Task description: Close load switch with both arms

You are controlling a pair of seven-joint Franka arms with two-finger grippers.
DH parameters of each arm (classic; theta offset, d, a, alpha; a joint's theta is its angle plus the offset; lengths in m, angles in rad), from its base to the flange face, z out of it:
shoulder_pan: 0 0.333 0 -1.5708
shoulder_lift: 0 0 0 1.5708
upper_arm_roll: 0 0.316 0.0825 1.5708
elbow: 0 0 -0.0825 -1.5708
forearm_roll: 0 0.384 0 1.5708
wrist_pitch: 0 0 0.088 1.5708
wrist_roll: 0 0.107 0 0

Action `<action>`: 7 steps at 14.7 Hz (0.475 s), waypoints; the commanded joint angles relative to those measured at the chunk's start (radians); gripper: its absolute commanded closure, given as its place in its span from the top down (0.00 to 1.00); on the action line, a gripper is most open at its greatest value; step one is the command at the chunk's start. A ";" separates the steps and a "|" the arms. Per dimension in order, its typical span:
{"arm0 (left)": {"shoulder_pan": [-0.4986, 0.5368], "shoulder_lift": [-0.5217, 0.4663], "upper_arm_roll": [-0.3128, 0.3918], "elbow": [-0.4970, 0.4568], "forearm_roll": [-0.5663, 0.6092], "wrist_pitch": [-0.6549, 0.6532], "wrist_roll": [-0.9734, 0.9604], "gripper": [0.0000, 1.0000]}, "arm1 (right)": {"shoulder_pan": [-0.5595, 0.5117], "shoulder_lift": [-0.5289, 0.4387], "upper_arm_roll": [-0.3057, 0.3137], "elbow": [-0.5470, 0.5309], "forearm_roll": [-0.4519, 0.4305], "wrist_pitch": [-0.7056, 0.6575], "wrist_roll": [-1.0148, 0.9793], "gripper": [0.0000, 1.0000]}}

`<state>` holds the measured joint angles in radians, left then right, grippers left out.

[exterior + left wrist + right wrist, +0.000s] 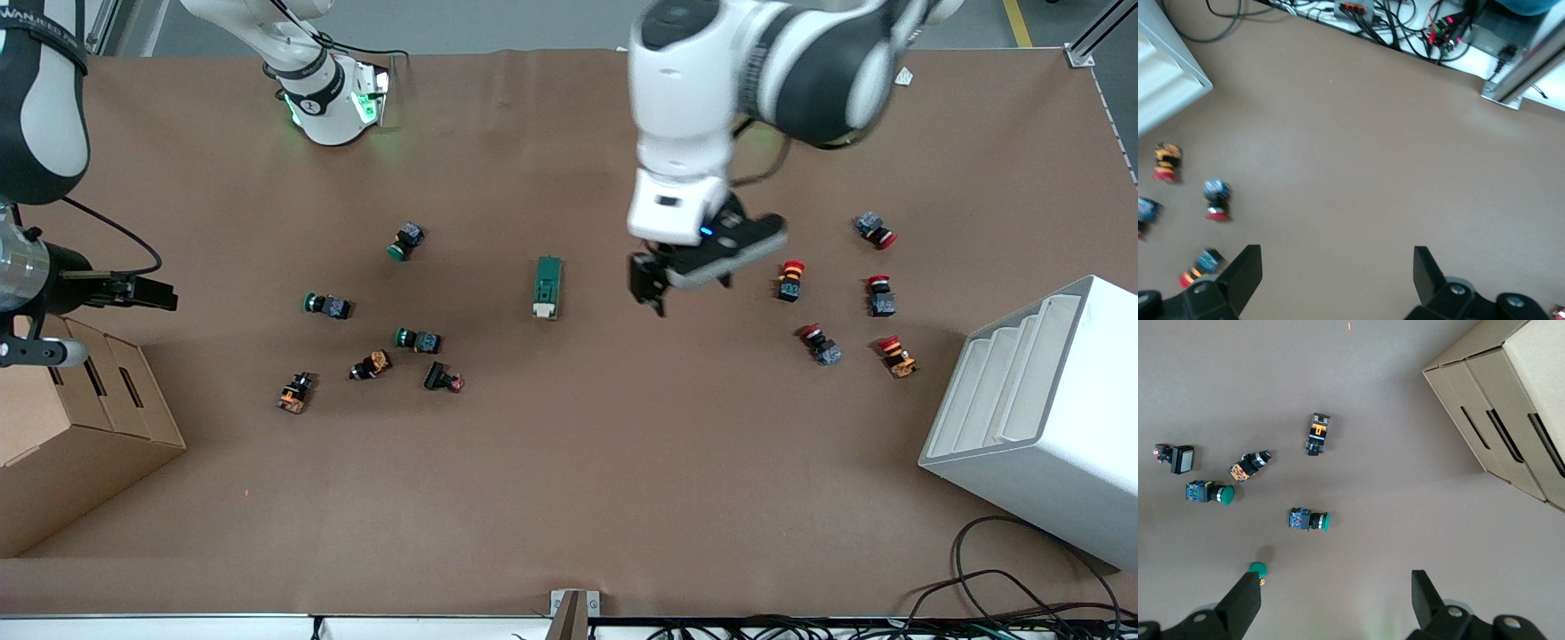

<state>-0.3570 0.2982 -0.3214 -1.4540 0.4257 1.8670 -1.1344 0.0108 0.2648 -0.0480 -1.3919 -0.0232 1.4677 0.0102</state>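
1. While looking down on the middle of the table (569, 480), see the load switch (548, 286) lying flat, dark green, with its cream piece at the end nearer the front camera and nothing touching it.
2. Find the left claw (652, 292) up in the air just beside the switch. Place it toward the left arm's end, over bare brown surface between the switch and a red-capped push button (790, 279).
3. Read its state from the left wrist view: fingers (1245, 270) spread wide, gripping nothing, with only bare table between them.
4. Find the right claw (151, 293) at the right arm's end, over the table just beside a cardboard box (80, 436) and well apart from the switch.
5. Read that one from the right wrist view: likewise spread wide and empty, with green-capped push buttons (1309, 520) lying on the table below.
6. Note more red-capped buttons scattered toward the left arm's end, near a white stepped rack (1040, 409).
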 commanded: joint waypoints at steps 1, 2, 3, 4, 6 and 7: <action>0.082 0.001 -0.016 0.064 -0.048 -0.083 0.183 1.00 | -0.002 0.007 0.013 0.037 -0.024 -0.035 -0.001 1.00; 0.113 -0.017 -0.015 0.067 -0.076 -0.106 0.246 1.00 | -0.006 0.007 0.013 0.037 -0.014 -0.036 -0.001 1.00; 0.162 -0.031 -0.016 0.069 -0.114 -0.112 0.316 1.00 | -0.015 0.007 0.013 0.033 0.005 -0.038 0.001 1.00; 0.208 -0.053 -0.018 0.069 -0.152 -0.112 0.379 1.00 | -0.037 0.007 0.014 0.033 0.026 -0.058 -0.007 1.00; 0.248 -0.103 -0.002 0.063 -0.223 -0.129 0.506 1.00 | -0.040 -0.001 0.014 0.031 0.032 -0.095 -0.010 1.00; 0.254 -0.122 0.028 0.063 -0.251 -0.161 0.584 1.00 | -0.040 -0.006 0.014 0.030 0.032 -0.102 -0.010 1.00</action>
<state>-0.1203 0.2375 -0.3180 -1.3801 0.2313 1.7601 -0.6678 -0.0086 0.2662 -0.0463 -1.3706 -0.0106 1.3922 0.0097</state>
